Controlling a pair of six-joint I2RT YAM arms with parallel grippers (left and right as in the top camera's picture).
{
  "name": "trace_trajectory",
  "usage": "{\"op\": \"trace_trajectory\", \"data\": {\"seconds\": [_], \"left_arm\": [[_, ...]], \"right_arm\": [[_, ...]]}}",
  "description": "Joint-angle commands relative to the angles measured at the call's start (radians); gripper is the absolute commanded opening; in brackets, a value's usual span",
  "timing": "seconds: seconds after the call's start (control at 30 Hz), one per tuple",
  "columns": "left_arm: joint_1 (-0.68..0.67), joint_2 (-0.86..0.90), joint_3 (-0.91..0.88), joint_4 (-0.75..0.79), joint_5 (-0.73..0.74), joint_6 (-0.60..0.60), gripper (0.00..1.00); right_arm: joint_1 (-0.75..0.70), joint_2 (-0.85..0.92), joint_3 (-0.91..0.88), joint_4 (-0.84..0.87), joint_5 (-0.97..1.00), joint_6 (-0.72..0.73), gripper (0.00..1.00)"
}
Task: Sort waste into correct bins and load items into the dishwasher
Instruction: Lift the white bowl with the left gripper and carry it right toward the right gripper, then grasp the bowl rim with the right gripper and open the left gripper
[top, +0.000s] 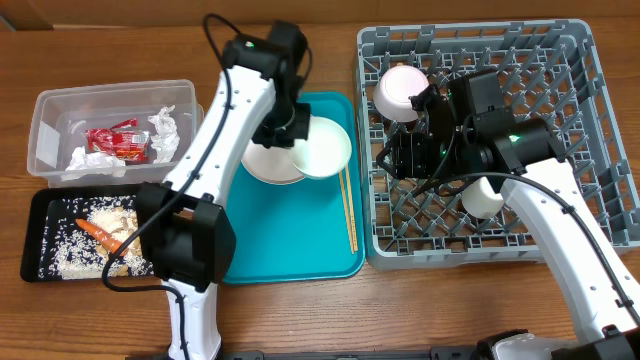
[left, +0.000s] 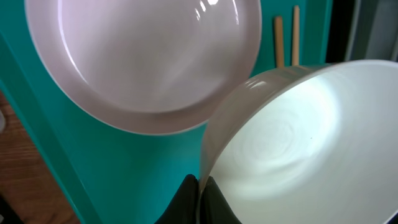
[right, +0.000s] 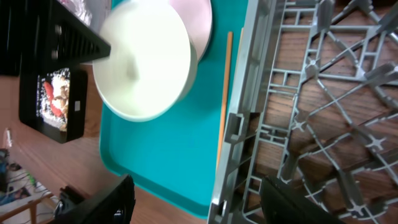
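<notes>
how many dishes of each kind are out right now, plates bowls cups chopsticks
plate: 1
bowls: 2 (tray bowl, rack bowl)
cup: 1
chopsticks: 2
total: 6

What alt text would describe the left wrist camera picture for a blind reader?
The left gripper pinches the rim of a tilted round white bowl over a teal plastic tray. A round white plate lies on the tray beside it, two thin wooden chopsticks farther off.
</notes>
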Motion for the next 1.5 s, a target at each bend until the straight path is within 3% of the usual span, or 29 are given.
{"op": "trace_trajectory", "data": {"seconds": [0.0, 0.47, 0.83, 1.07, 1.27, 1.47], "left_arm": [[-0.019, -0.003, 0.034, -0.028, 0.023, 0.031, 0.04], [-0.067, -0.136, 0.042, -0.015, 0.026, 0.018, 0.04], [-0.137, -0.143, 0.041, 0.001, 0.024, 0.005, 0.04], [-0.140, -0.143, 0.041, 0.001, 0.026, 0.005, 0.04], [-0.140, -0.143, 0.041, 0.003, 0.029, 0.005, 0.04], [-0.140, -0.143, 0.041, 0.005, 0.047, 0.006, 0.04]], "right_arm": [[0.003, 0.010, 0.004, 0.021, 0.030, -0.003, 0.67], [0.016, 0.064, 0.004, 0.081, 0.002, 0.002, 0.63], [0.069, 0.069, 0.004, 0.105, -0.003, 0.001, 0.62], [0.069, 0.069, 0.004, 0.105, -0.003, 0.001, 0.49], [0.069, 0.069, 0.004, 0.108, 0.019, 0.001, 0.21], [0.069, 0.069, 0.004, 0.108, 0.035, 0.001, 0.21]]}}
